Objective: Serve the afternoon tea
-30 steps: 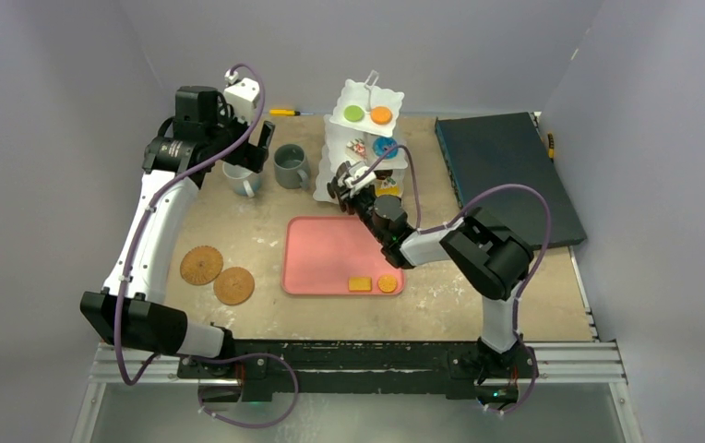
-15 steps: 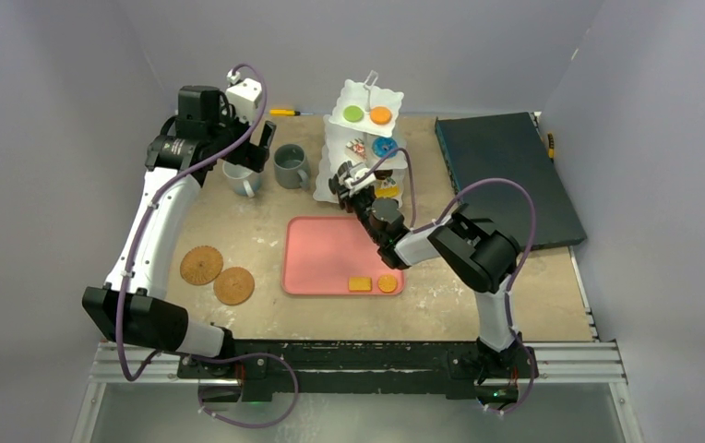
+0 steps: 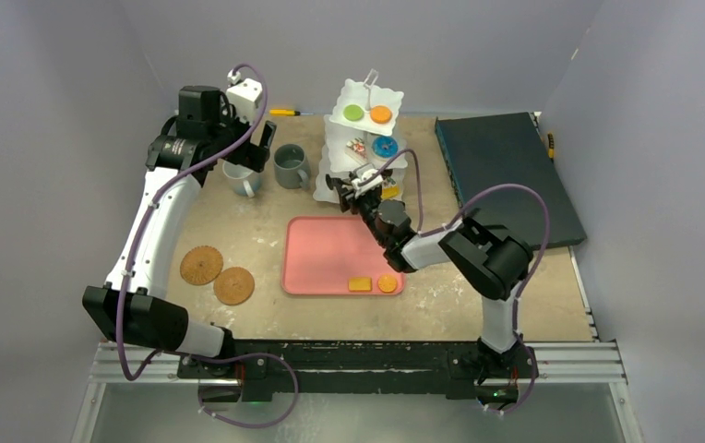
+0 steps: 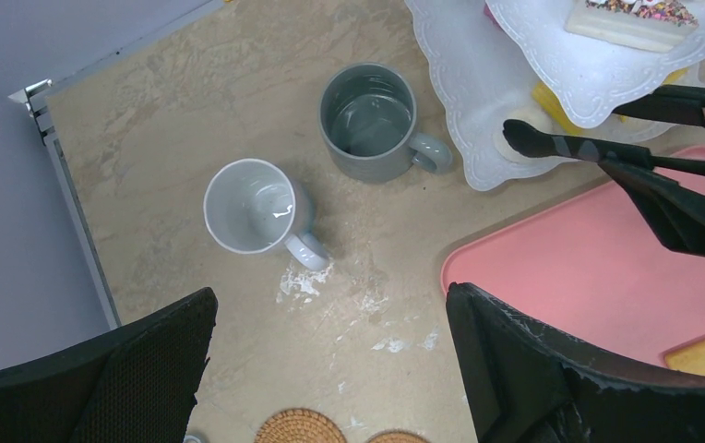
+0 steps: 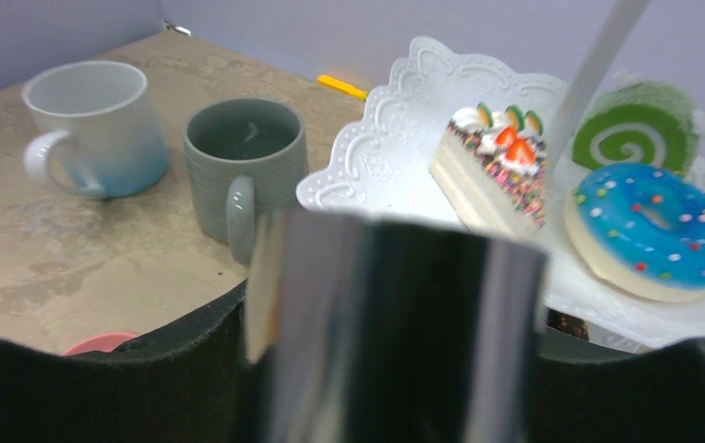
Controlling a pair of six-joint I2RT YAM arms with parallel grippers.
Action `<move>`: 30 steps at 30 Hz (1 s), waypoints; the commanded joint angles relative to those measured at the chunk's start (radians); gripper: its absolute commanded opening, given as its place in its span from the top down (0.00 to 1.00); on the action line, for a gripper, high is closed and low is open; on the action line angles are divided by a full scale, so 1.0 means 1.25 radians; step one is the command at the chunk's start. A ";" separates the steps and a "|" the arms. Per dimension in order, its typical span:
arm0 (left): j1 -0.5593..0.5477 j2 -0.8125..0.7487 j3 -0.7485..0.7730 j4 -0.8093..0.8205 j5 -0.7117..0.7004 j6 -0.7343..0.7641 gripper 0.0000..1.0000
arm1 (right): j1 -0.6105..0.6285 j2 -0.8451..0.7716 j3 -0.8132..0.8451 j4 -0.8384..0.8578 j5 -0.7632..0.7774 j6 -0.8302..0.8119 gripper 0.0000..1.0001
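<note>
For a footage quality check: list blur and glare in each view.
Right wrist: the metal tongs up close are blurred and glary, while the blue donut is sharp. Left wrist: small glint inside the white mug. Top external: evenly lit, no glare.

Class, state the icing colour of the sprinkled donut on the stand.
The donut is blue; see the right wrist view.

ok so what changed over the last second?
The right jaws, gripping the tongs, opened wider but barely moved. Nothing was visibly picked up or dropped. The left jaws stayed open near the white mug. The grey mug, coasters and tray did not move.
</note>
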 commanded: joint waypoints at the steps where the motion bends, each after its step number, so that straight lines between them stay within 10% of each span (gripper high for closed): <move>1: 0.007 -0.009 0.000 0.023 0.006 0.011 0.05 | 0.023 -0.124 -0.061 0.022 0.010 0.023 0.41; 20: 0.007 -0.043 -0.024 0.025 0.020 0.002 0.06 | 0.111 -0.615 -0.300 -0.423 -0.022 0.167 0.45; 30: 0.007 -0.041 -0.024 0.023 0.030 -0.004 0.07 | 0.228 -0.673 -0.359 -0.521 0.127 0.267 0.45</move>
